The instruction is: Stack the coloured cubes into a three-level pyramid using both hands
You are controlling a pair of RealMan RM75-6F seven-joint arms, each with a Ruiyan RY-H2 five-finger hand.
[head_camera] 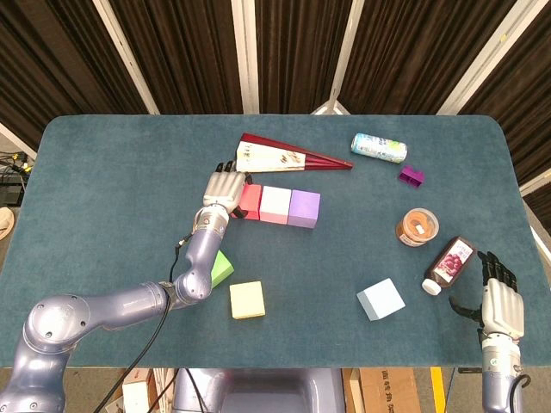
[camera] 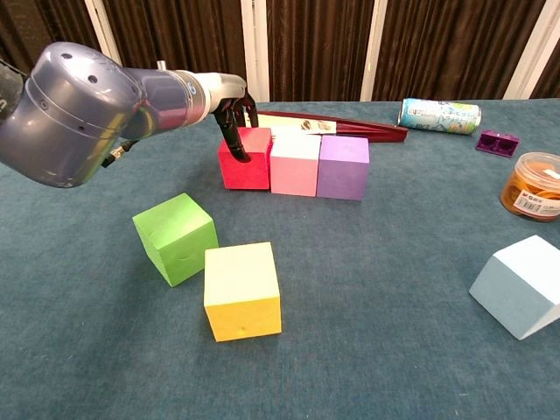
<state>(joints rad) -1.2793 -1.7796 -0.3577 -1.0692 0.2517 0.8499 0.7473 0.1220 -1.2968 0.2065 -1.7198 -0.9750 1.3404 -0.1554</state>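
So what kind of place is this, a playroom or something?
More likely a robot test lab: a felt-covered table closed in by dark curtains, a metal arm with a mechanical left hand, and assorted props like coloured cubes.
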